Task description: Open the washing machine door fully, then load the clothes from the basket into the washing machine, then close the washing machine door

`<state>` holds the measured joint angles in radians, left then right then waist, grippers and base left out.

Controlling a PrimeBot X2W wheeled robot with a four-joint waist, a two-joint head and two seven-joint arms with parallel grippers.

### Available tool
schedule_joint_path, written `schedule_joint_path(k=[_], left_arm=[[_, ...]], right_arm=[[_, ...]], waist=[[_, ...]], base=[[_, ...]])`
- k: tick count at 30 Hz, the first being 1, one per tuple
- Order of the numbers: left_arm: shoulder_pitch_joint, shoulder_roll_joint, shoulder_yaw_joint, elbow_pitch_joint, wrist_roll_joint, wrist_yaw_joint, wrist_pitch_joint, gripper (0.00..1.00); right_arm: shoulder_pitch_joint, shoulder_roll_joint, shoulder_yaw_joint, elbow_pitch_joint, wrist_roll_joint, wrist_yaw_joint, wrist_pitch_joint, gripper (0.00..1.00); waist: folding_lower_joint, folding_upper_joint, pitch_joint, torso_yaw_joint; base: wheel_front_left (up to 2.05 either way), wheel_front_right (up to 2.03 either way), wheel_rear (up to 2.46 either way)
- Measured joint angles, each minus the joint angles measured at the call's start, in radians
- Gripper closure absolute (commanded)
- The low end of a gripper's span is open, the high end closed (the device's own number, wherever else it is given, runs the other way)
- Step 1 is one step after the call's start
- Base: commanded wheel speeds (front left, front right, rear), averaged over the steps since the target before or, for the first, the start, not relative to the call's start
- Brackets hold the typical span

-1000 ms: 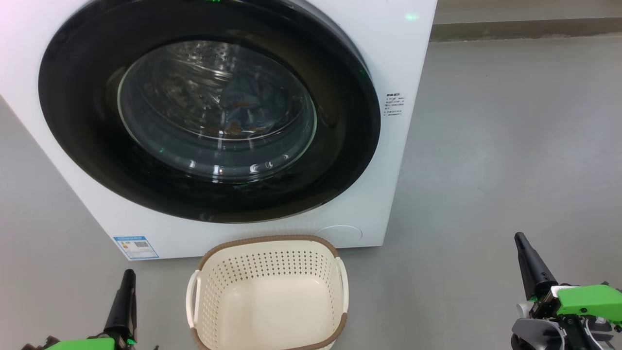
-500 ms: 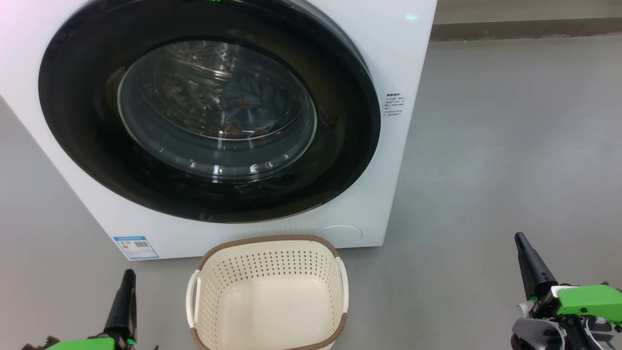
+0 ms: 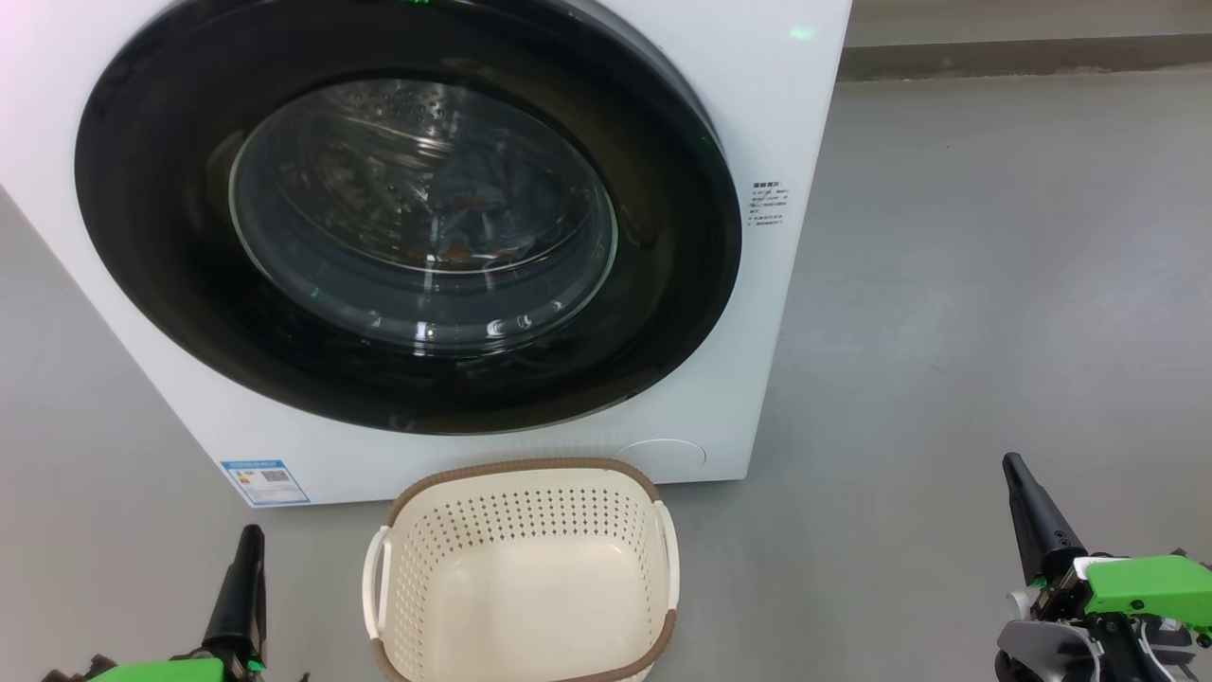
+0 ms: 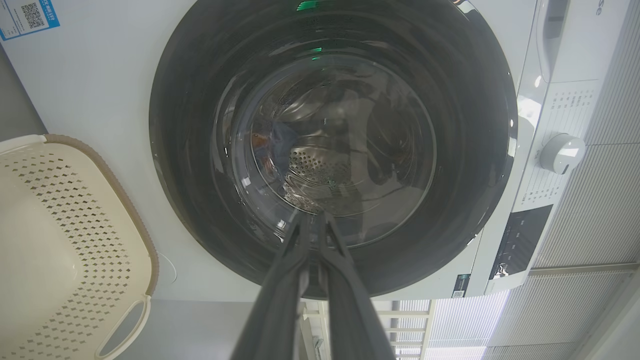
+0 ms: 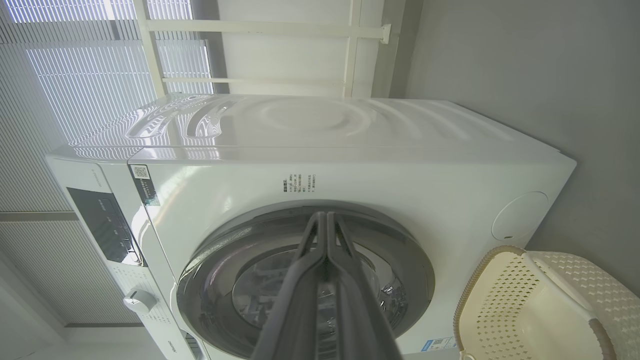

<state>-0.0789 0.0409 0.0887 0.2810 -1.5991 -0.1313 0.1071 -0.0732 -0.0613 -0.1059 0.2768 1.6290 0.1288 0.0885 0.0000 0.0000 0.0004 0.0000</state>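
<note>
Head looks down on the washing machine door [image 3: 421, 213]; wrist views (rolled sideways) share it.

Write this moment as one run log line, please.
door: closed | clothes: in washing machine | basket: empty | left hand: shut, free | right hand: shut, free

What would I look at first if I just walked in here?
The huge round black washing machine door, shut, with blue clothes showing behind its glass. On the floor right in front of the white washing machine sits a cream basket, nothing in it.
</note>
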Motion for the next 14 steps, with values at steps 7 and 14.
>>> schedule_joint_path(k=[7,14], left_arm=[[0.0,0.0,0.0,0.0,0.0,0.0,0.0,1.0],[0.0,0.0,0.0,0.0,0.0,0.0,0.0,1.0]], right_arm=[[0.0,0.0,-0.001,0.0,0.0,0.0,0.0,1.0],[0.0,0.001,-0.001,0.0,0.0,0.0,0.003,1.0]], waist=[[0.0,0.0,0.0,0.0],[0.0,0.0,0.0,0.0]], base=[[0.0,0.0,0.0],[0.0,0.0,0.0]])
